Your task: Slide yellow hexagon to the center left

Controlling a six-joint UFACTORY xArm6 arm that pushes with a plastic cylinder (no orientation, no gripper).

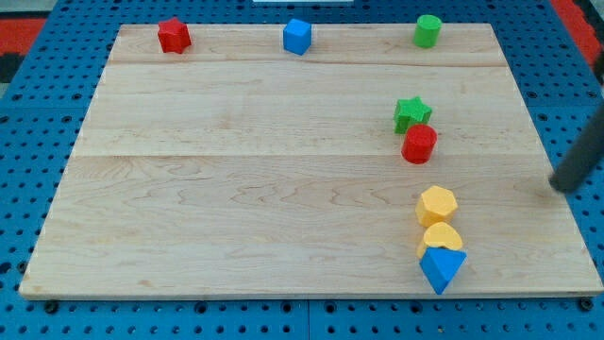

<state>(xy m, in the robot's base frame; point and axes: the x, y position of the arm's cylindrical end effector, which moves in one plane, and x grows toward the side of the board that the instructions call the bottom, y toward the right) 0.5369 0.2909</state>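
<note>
Pale wooden board on a blue pegboard. Yellow hexagon, flat-topped, sits lower right, touching another yellow block. My tip, a bare rod with no jaws, stands well right of it.

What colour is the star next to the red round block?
Green; the green star shows clearly in the camera view.

Only 1 part of the arm shows: a rod, plain and straight, dark grey to near black, with a smooth matte surface. It looks round in section and slightly blurred along its edges. No cables, screws, joints or markings can be made out on it. My tip ends blunt, the same dark colour.
</note>
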